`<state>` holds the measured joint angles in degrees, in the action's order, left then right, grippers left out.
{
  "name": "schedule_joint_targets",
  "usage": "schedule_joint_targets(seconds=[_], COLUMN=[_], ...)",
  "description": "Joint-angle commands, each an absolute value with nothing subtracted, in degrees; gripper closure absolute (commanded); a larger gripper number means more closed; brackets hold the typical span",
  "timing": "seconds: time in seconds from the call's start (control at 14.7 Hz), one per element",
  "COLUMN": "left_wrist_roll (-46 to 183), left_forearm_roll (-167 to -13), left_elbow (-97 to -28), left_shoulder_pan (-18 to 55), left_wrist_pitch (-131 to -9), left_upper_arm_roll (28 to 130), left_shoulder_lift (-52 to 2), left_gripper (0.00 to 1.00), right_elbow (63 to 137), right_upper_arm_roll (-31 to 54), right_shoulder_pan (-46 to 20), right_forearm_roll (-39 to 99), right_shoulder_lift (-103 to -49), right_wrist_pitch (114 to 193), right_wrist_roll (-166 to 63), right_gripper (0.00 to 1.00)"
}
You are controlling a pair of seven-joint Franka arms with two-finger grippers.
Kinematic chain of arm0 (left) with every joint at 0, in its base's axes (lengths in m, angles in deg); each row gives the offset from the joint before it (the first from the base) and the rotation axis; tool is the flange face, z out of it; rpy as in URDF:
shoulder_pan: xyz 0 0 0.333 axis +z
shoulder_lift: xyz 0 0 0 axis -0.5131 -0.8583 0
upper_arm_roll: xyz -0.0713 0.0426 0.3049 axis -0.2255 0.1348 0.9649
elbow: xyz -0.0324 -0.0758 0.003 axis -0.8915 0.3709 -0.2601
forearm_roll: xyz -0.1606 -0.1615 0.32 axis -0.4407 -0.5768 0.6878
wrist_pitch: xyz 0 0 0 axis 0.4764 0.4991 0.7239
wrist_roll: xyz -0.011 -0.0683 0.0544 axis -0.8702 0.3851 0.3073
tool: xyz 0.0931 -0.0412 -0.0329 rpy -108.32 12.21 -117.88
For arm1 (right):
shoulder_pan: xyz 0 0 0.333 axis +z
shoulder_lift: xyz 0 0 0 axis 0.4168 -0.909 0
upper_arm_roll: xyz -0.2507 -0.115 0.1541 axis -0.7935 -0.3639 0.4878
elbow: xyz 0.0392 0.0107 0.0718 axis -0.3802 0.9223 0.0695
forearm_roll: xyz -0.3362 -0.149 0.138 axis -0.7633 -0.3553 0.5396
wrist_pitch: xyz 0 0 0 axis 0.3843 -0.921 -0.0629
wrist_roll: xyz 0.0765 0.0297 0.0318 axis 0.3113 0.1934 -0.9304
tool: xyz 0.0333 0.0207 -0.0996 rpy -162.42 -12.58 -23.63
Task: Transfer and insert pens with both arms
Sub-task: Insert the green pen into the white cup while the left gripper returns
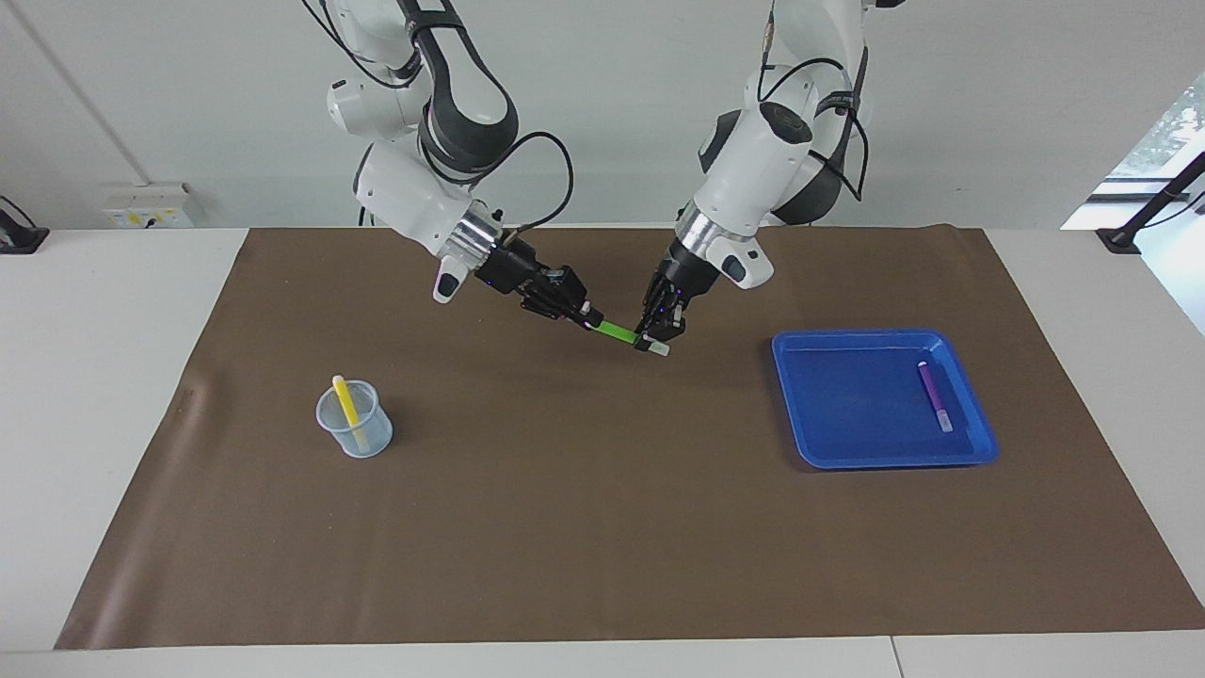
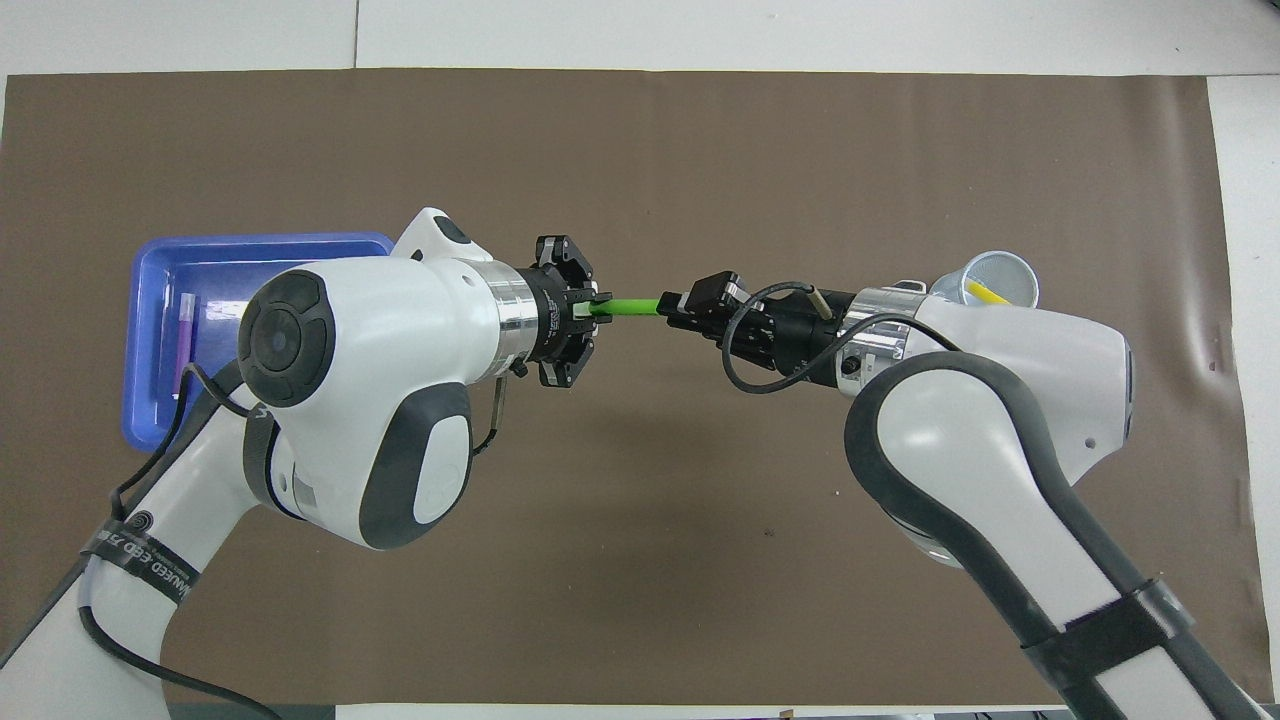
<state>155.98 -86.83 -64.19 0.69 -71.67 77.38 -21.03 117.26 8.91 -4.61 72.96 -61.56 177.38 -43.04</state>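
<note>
The bright green pen [image 1: 618, 331] is being held up in the air over the middle of the brown mat [image 1: 602, 527], slightly toward the counter [image 1: 104, 377] edge away from the robots, and it is being gripped at both ends at once. The left claw [image 1: 653, 336] is being kept closed on the pen just above its pale whitish end, which is sticking out below the fingertips, while the right claw [image 1: 586, 318] is being kept closed on the pen's other end; the pen is being carried tilted, with its pale end lower. In the overhead view the same green pen [image 2: 628, 307] is being shown stretched between the left claw [image 2: 597, 309] and the right claw [image 2: 668, 306]. The yellow pen [image 1: 346, 400] is being kept standing at a lean inside the clear cup [image 1: 355, 421], which is resting on the mat toward the right arm's end of the counter. The purple pen [image 1: 934, 395] is being left lying flat in the blue tray [image 1: 875, 452], which is sitting on the mat toward the left arm's end of the counter, with the pen's pale end pointing away from the robots.
</note>
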Motion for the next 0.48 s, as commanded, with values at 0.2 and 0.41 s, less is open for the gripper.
schedule_joint_targets(seconds=[0.2,0.41], left_wrist_roll=[152.39,149.39], left_forearm_roll=[-87.08,-85.68], left_elbow=[-63.91,-64.00], left_shoulder_pan=[-0.59,0.10], left_wrist_pitch=[-71.37,-71.19], left_upper_arm_roll=[77.79,77.88], left_shoulder_lift=[-21.21,-21.21], left_gripper=[0.33,0.08], right_elbow=[116.41,115.63], right_upper_arm_roll=[9.32,9.23], right_shoulder_pan=[-4.95,-6.17], right_forearm_roll=[74.52,73.03], right_shoulder_lift=[-61.77,-61.86], right_wrist_pitch=[178.10,177.40], right_wrist_roll=[-42.69,-43.30], right_gripper=[1.00,1.00])
